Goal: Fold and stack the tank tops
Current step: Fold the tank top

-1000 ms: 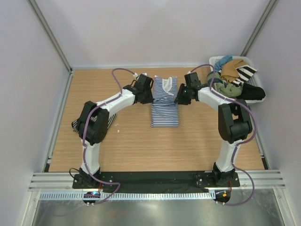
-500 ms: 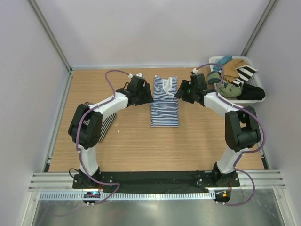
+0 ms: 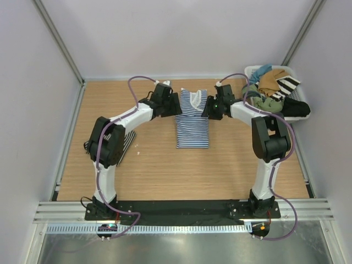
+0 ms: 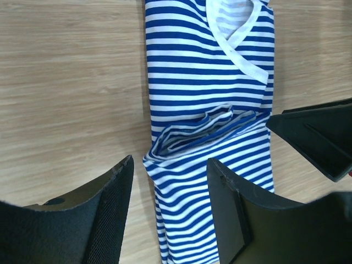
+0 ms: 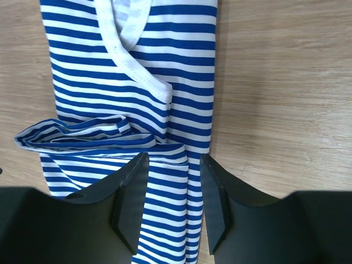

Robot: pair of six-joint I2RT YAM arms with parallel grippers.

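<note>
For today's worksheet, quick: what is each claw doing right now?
Left claw: open, over the blue top, holding nothing.
Right claw: open, over the same top, holding nothing.

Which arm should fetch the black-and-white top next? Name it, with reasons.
Left, probably. The black-and-white top lies beside the left arm's elbow, and the left gripper is open. The right gripper sits beyond the blue top.
</note>
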